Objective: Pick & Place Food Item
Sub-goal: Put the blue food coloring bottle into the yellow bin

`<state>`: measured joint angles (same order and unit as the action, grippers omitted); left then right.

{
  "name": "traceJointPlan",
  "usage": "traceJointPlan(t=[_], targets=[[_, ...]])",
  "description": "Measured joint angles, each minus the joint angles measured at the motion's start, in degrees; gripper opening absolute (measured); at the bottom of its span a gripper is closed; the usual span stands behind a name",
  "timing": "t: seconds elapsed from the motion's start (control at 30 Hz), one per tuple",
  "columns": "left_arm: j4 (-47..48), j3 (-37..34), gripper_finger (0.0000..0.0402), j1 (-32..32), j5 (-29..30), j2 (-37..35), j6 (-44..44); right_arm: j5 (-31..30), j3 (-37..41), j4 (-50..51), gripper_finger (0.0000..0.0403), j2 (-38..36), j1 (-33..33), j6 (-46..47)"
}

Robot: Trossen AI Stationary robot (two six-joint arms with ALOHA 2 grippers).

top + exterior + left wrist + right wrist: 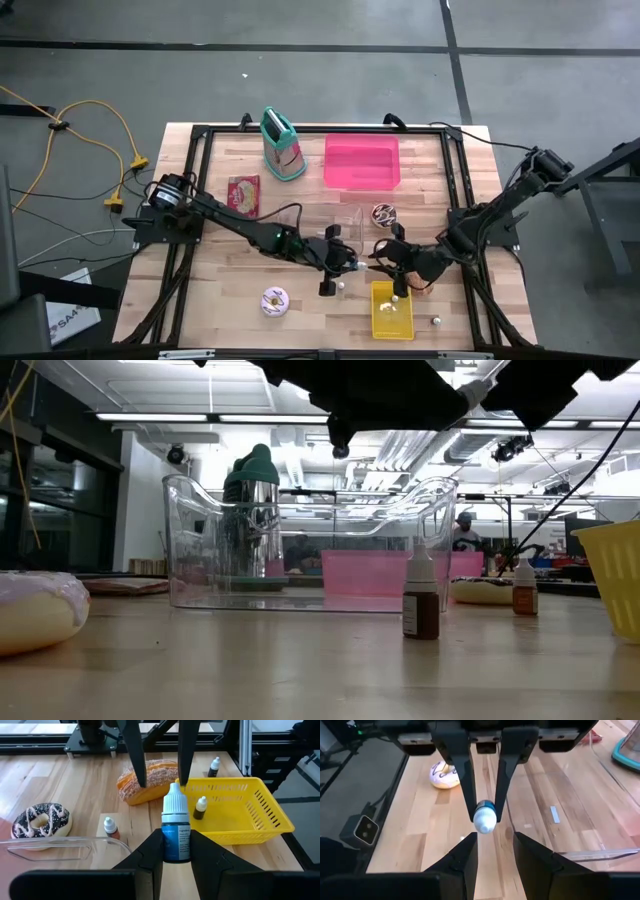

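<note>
My left gripper [352,266] [176,837] is above the table's middle, shut on a blue dropper bottle [176,832] with a white cap [484,818]. My right gripper [385,260] [495,842] faces it close by, open, with nothing between its fingers. An orange bread roll [150,782] lies on the table behind the right gripper's fingers, beside a yellow basket [270,820]. A chocolate donut [41,820] and a white donut [275,300] rest flat on the table. My left gripper pinches the bottle's blue body [176,845] between its two fingers. The fingers lie along the bottle, slanting slightly down toward the table's right. The white cap sticks out past the fingertips toward the right gripper, and the bottle is lifted clear of the table.
A clear plastic container [310,540] stands near the middle. A pink box [362,162], a teal-topped holder [283,143] and a snack packet [243,193] sit farther back. Small brown bottles stand on the table [420,600], in the basket [201,807] and beyond it [214,767].
</note>
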<state>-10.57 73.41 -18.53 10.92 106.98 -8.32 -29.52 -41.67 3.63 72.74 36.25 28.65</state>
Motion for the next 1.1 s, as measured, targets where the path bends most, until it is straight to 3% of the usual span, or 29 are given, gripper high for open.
traceJointPlan(t=[1.1], targets=[[-3.8,0.0,0.0074,0.8,0.2,0.0,2.4,-0.6,0.0,-4.8,0.0114,0.7,0.0,-4.9]])
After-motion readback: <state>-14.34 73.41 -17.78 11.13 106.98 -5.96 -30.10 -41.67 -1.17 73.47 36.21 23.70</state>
